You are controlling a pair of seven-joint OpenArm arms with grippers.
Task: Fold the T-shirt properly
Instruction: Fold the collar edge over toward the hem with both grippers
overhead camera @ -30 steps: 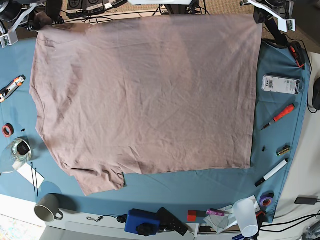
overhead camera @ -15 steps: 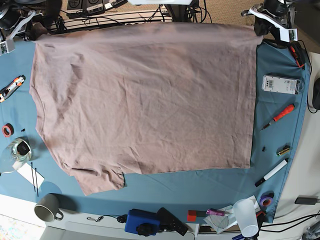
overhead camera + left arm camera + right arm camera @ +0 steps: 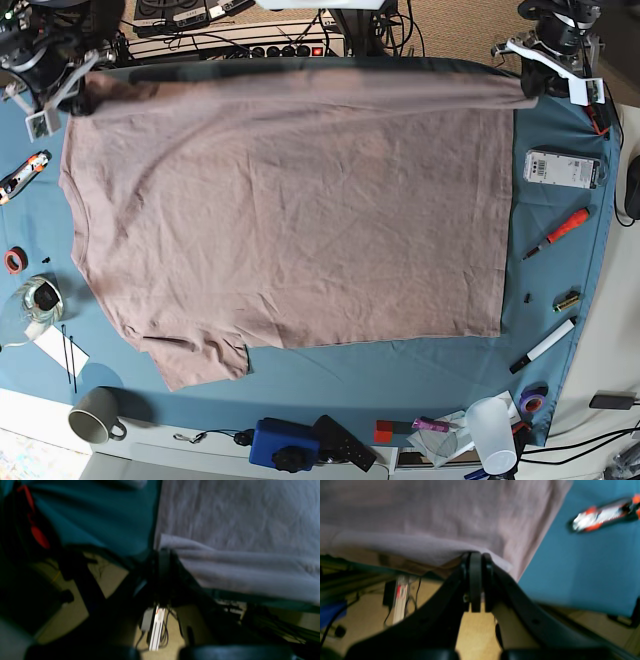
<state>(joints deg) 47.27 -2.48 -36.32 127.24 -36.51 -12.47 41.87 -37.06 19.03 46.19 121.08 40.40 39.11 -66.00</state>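
We have the large, wrinkled, dusty pink cotton T-shirt [image 3: 290, 200] spread flat over the blue-clothed worktop [image 3: 560, 120], filling most of it from left to right. Both pincers are clamped on its far edge: the right pincer [image 3: 476, 555] pinches the far-left corner, and the left pincer [image 3: 162, 552] pinches the far-right corner. Compared with a second ago, the far edge has drawn in toward us. It then ran past the worktop's far rim; now a strip of blue cloth shows beyond it, and the held hem forms a raised, shadowed band between the two corners. We judge that the first fold is starting, with the far edge being carried toward the near side.
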